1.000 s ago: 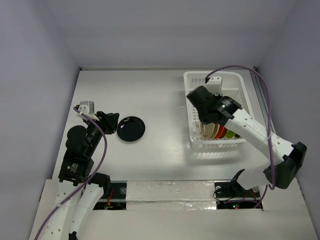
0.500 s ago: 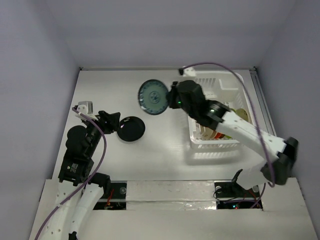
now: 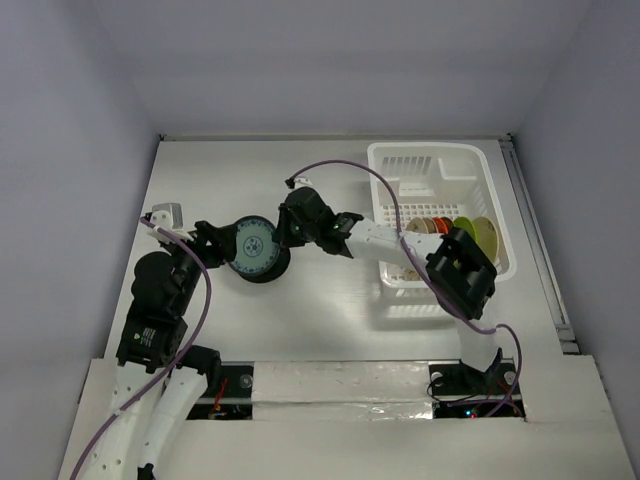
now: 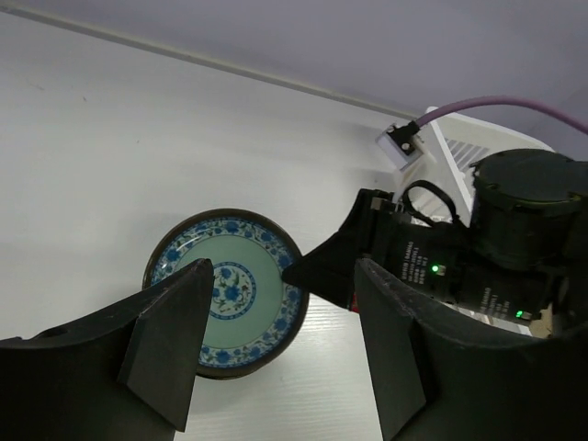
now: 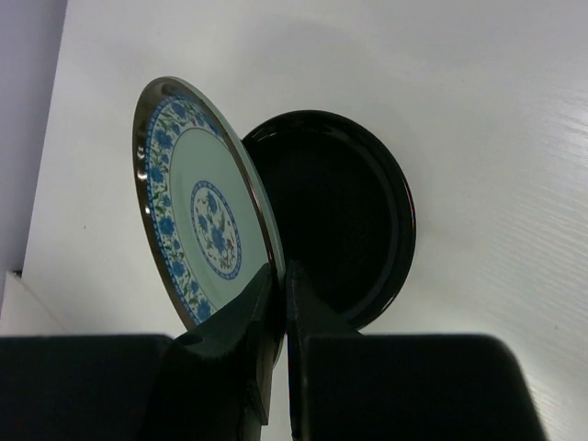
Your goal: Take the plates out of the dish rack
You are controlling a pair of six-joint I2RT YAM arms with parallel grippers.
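Note:
My right gripper (image 3: 283, 235) is shut on the rim of the teal patterned plate (image 3: 253, 243) and holds it tilted over a black plate (image 3: 268, 266) lying on the table at the left. In the right wrist view the fingers (image 5: 262, 303) pinch the teal plate (image 5: 197, 211) at its lower edge, with the black plate (image 5: 340, 202) just behind it. My left gripper (image 3: 212, 240) stands open beside them; its wrist view shows the teal plate (image 4: 230, 294) past the jaws. The dish rack (image 3: 440, 160) holds cream (image 3: 420, 228), orange-red (image 3: 440, 225), yellow-green (image 3: 462, 225) and tan (image 3: 487, 238) plates on edge.
The right arm (image 3: 380, 240) stretches from the rack's front across the middle of the table. White walls close off the table at the back and on both sides. A corner of the rack (image 4: 450, 152) shows behind the right wrist in the left wrist view.
The right arm lifted the teal plate out of the rack and swung it left, down to the black plate. The left gripper opened wide and stayed in place.

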